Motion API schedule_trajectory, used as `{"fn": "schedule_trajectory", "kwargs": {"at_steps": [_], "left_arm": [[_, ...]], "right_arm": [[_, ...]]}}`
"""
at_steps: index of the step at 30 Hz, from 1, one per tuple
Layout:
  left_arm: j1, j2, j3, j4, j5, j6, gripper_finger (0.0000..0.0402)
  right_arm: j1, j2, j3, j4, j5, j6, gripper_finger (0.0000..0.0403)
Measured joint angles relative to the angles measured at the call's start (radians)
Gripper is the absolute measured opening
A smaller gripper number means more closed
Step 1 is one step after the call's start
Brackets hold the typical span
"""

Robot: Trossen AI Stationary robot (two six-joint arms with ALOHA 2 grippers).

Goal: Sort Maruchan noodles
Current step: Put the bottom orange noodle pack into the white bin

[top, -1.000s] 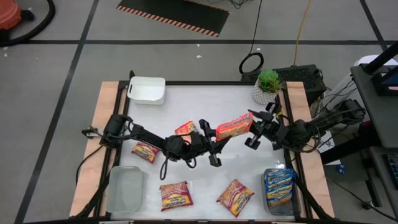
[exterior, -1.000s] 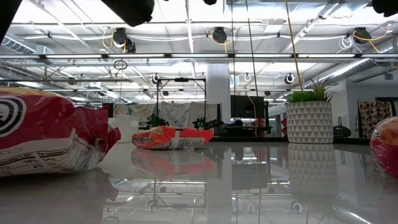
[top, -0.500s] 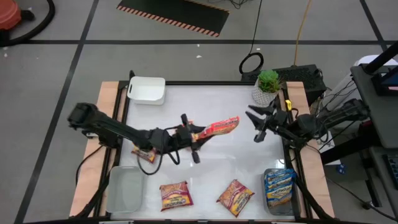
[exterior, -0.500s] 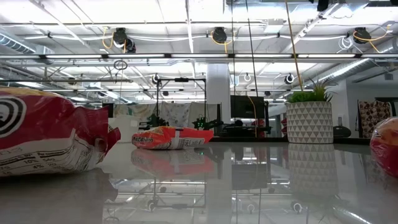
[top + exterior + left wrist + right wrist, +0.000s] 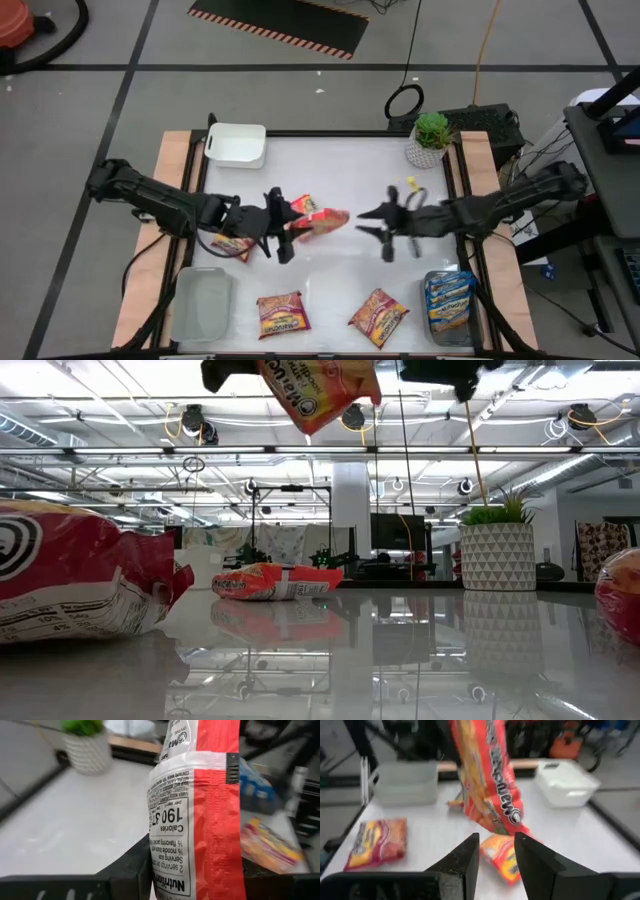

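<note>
My left gripper (image 5: 278,226) is shut on an orange-red Maruchan packet (image 5: 321,220), held above the table's middle; the low view shows this packet (image 5: 320,390) high up. My right gripper (image 5: 386,228) hangs open just right of it, fingers (image 5: 470,862) apart and pointing at the held packet (image 5: 487,775), touching nothing. Other red packets lie flat on the table: one (image 5: 300,206) beside the held one, one (image 5: 232,243) under the left arm, two (image 5: 283,313) (image 5: 378,315) near the near edge. Blue packets (image 5: 448,303) fill a clear bin. My left gripper pinches the orange-red packet by its end (image 5: 192,880) between the two fingers (image 5: 125,877), coming level from the table's left. The packet's back face with the nutrition print faces the wrist camera. It sticks out past the fingers, standing on edge, lifted clear of the table.
A white bin (image 5: 236,145) sits at the far left corner, a clear bin (image 5: 203,303) at the near left corner, a potted plant (image 5: 430,140) at the far right. Bare tabletop shows between the grippers and the far edge.
The left gripper has drawn back toward the table's left, carrying the packet away from the right gripper, and the packet has turned from flat to on edge and come lower. The right gripper first pulled back toward the far right, then came toward the table's middle.
</note>
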Motion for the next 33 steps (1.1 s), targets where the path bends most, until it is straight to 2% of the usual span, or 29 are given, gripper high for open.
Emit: {"fn": "schedule_trajectory", "kwargs": {"at_steps": [5,9,13,16,23,27,33], "left_arm": [[0.002,0.012,-0.001,-0.032,0.140,-0.021,0.0133],[0.001,0.006,0.001,-0.105,0.178,-0.029,0.0134],[-0.012,0.008,0.000,-0.222,0.191,-0.035,0.0134],[-0.017,0.008,0.000,-0.262,0.190,-0.053,0.0134],[-0.017,0.008,0.000,-0.254,0.183,-0.088,0.0134],[-0.017,0.017,0.000,-0.253,0.181,-0.092,0.0134],[-0.017,0.017,0.000,-0.261,0.181,-0.087,0.0134]], "right_arm": [[-0.046,0.162,0.085,-0.020,-0.124,-0.026,0.0119],[-0.045,0.211,0.141,-0.044,-0.121,-0.031,0.0119],[-0.046,0.220,0.148,-0.030,-0.122,-0.031,0.0124],[-0.046,0.221,0.149,-0.031,-0.168,-0.031,0.0146],[-0.049,0.247,0.149,0.046,-0.181,-0.057,0.0200],[-0.065,0.303,0.148,0.142,-0.273,-0.079,0.0203],[-0.092,0.332,0.147,0.178,-0.280,-0.085,0.0203]]}}
